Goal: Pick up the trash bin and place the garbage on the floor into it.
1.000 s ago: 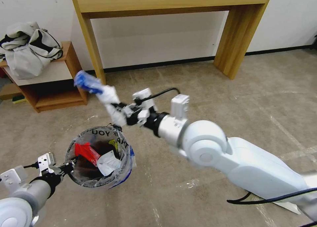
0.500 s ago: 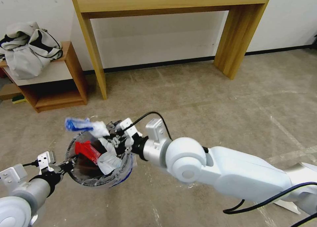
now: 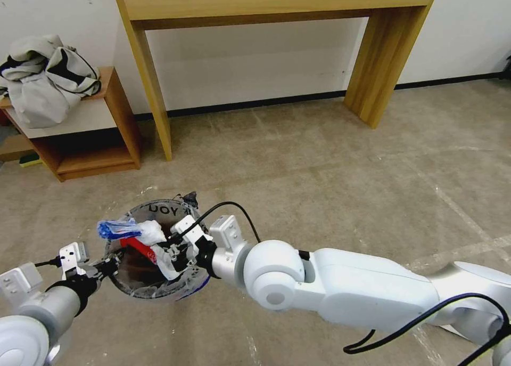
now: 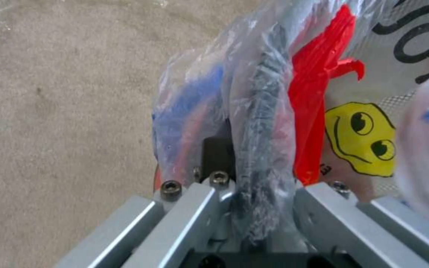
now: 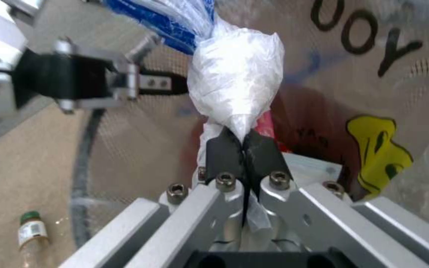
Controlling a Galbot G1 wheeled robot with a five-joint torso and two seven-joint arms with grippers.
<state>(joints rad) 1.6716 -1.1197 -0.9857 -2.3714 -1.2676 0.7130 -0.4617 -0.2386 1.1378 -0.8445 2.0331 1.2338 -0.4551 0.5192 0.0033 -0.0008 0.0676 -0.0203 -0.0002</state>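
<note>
The trash bin (image 3: pixel 139 286), with a dark grey rim and a clear lettered liner, hangs just above the floor at the lower left. My left gripper (image 3: pixel 110 263) is shut on its near rim (image 4: pixel 261 149); the wrist view shows the liner pinched between the fingers beside a yellow face mark (image 4: pixel 361 139). My right gripper (image 3: pixel 170 250) is at the bin's mouth, shut on a piece of garbage, a white and blue plastic wrapper (image 3: pixel 133 230) that sticks out over the opening (image 5: pixel 237 82). A red wrapper (image 3: pixel 137 244) lies inside. A small green-capped bottle (image 5: pixel 32 232) lies on the floor beside the bin.
A tall wooden table (image 3: pixel 277 3) stands against the back wall. At the left is a low wooden shelf (image 3: pixel 85 142) with a grey bundle of cloth (image 3: pixel 48 78) on it. Bare concrete floor (image 3: pixel 346 169) stretches to the right.
My right arm has swung down and left, carrying the white and blue wrapper from above the bin to its mouth. The left gripper and bin have stayed put.
</note>
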